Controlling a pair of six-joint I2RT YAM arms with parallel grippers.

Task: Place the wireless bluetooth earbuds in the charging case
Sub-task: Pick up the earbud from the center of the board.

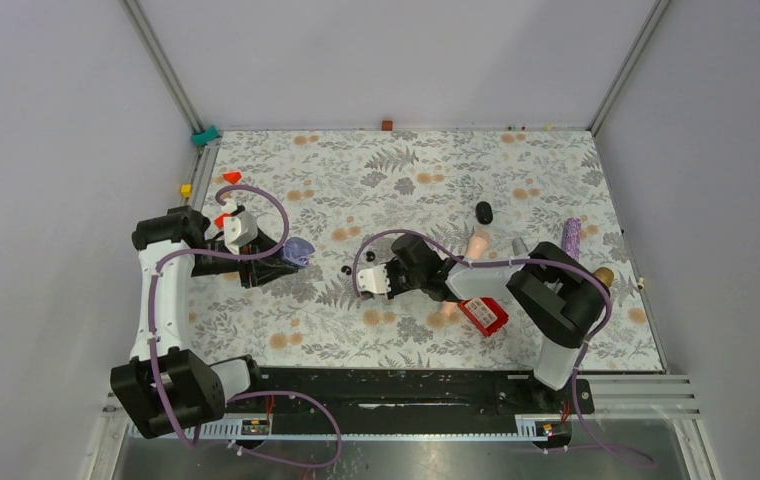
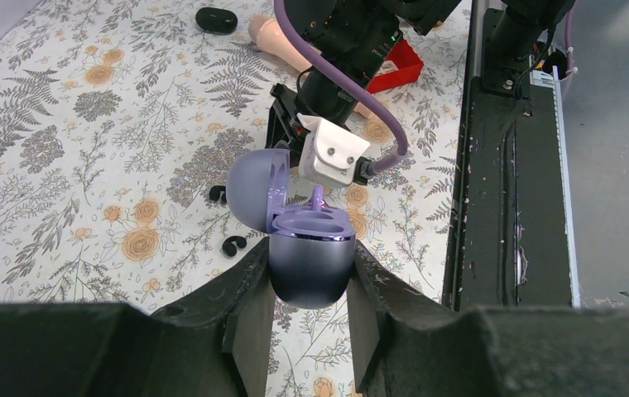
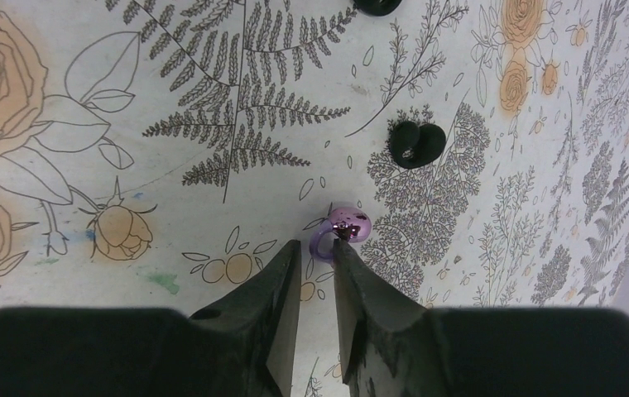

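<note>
My left gripper (image 2: 310, 250) is shut on the lower half of a lavender charging case (image 2: 311, 260), held off the table with its lid (image 2: 255, 188) hinged open and its slots showing. From above, the case (image 1: 300, 250) sits at the left gripper's tips. My right gripper (image 3: 315, 246) points down at the mat, jaws narrowly apart. A small purple earbud (image 3: 347, 224) lies at its tips, its hook between them and against the right finger; a sliver of mat separates the hook from the left finger. Two black hooked earbuds (image 2: 232, 245) (image 2: 217, 193) lie on the mat beside the case.
A glossy black oval case (image 1: 483, 212) lies further back, with a pink cylinder (image 1: 477, 243) beside it. A red box (image 1: 484, 314) sits under the right arm, and a purple stick (image 1: 573, 236) lies at the right. Red blocks (image 1: 232, 177) lie at far left.
</note>
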